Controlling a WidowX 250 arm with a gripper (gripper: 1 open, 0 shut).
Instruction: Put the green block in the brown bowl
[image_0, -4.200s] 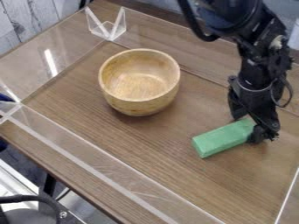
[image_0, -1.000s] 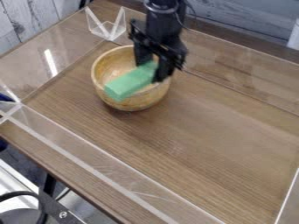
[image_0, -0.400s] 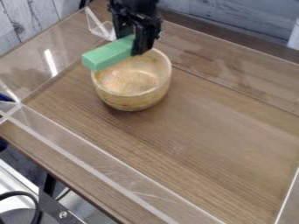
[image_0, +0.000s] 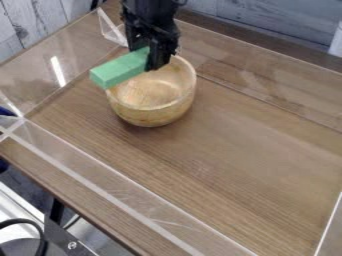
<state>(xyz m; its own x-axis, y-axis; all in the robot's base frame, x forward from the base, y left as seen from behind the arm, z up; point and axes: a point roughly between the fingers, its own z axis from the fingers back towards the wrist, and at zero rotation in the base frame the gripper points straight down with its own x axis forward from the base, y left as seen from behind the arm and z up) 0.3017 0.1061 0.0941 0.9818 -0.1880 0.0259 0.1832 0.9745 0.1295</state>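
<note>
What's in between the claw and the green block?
Nothing's in between: the camera view shows the claw right up against the green block, gripping its end.

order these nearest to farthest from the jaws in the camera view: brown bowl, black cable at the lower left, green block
1. green block, held in the jaws, at their lower left
2. brown bowl, just below the jaws
3. black cable, far off at the lower left corner
</note>
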